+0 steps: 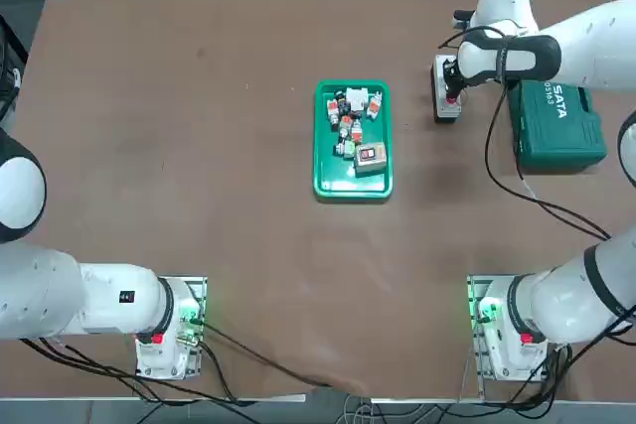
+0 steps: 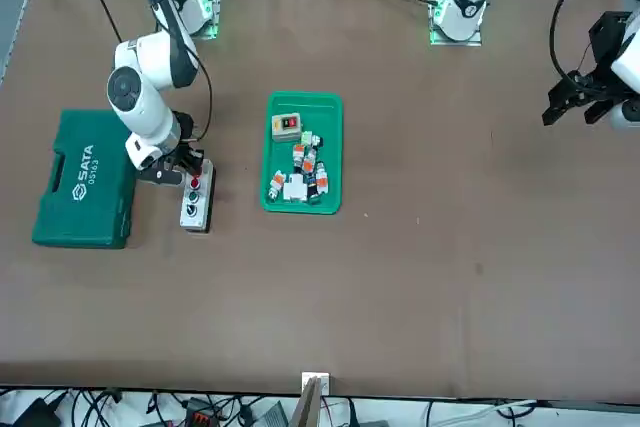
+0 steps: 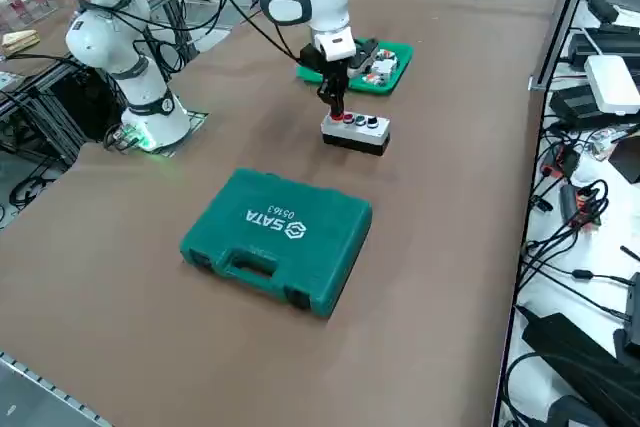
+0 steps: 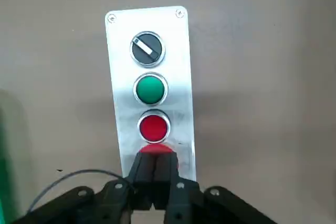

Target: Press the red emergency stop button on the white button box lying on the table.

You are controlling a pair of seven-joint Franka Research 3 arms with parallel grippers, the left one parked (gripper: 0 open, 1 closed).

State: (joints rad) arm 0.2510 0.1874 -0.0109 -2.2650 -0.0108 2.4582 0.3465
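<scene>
Here the right gripper, fingers pressed together, is bearing on the rigid red emergency stop button; the light white button box is probably liable to slide.

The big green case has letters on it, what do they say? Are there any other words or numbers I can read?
"SATA" stands in white on the lid of the green case.
"05163" stands beside it on the same lid, in smaller white digits.
The white button box shows no words, only a white line on its dark knob.
The small parts in the green tray may carry labels, but they are too small to read.
</scene>
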